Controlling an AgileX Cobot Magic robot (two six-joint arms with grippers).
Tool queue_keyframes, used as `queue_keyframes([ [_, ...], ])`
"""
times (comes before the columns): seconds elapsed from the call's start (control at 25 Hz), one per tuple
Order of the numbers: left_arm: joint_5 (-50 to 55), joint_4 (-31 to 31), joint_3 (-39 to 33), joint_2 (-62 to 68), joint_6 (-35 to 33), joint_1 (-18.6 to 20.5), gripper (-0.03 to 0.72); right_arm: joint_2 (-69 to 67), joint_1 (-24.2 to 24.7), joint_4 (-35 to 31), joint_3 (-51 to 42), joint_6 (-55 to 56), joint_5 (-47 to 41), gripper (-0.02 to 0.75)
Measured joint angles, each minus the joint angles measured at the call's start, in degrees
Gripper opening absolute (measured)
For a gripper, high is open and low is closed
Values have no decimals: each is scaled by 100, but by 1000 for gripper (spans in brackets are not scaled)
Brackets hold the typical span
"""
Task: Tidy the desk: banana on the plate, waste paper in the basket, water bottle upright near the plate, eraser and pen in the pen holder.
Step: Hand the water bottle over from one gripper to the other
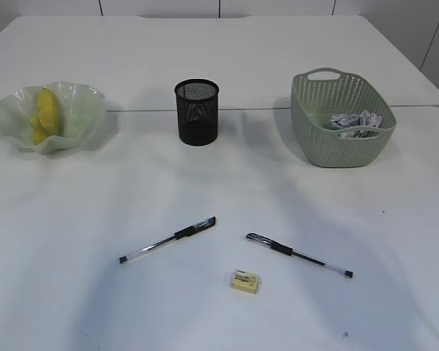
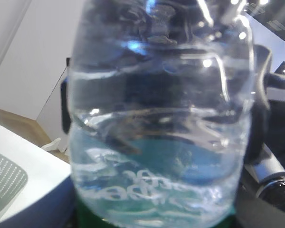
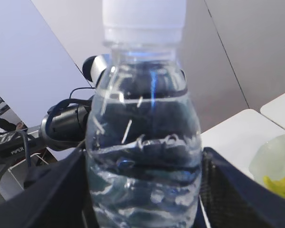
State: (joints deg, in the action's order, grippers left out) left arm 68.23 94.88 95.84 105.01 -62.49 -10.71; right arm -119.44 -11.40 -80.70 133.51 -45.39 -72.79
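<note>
Left gripper (image 2: 161,123) clamped on the water bottle (image 2: 156,180): dark fingers (image 2: 262,114) press both sides of the clear body, which fills the left wrist view, green label at the bottom edge. Right gripper (image 3: 142,194) sits at the same bottle, white cap up, fingers (image 3: 228,190) flanking the lower body. Can't tell whether they grip it or stand just clear. Bottle upright between both hands, held up off the desk (image 1: 219,190). Neither hand nor bottle shows in the exterior view. Down and left of the left hand: a corner of the basket (image 2: 4,183) on the white top. Down and right of the right hand: the plate (image 3: 270,156) with the banana (image 3: 282,185) in it. Exterior view: banana lies in the plate at far left, waste paper (image 1: 356,120) inside the basket at far right, pen holder (image 1: 197,112) upright between them, well apart from both. Two pens on the near desk, left pen (image 1: 168,239) and right pen (image 1: 298,254), angled toward each other. The eraser (image 1: 245,281) lies flat just in front of the gap between them, touching neither.
</note>
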Motion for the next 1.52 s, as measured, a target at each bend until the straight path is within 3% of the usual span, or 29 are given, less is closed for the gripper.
queue_keyframes([
  [0.44, 36, -117, 0, 0, 0, -11, 375, 12, 49, -139, 27, 94, 162, 557],
  [0.8, 1, -143, 0, 10, 9, 54, 374, 67, 440, 340, 65, 171, 151, 558],
  [1.04, 13, -44, 0, 10, 9, 54, 374, 67, 613, 1271, 65, 248, 151, 558],
  [1.36, 13, 75, 0, 10, 9, 156, 374, 67, 641, 3373, 65, 570, 138, 558],
  [1.52, 13, 37, 0, 10, -188, 285, 374, 44, 646, 3777, 65, 591, 128, 558],
])
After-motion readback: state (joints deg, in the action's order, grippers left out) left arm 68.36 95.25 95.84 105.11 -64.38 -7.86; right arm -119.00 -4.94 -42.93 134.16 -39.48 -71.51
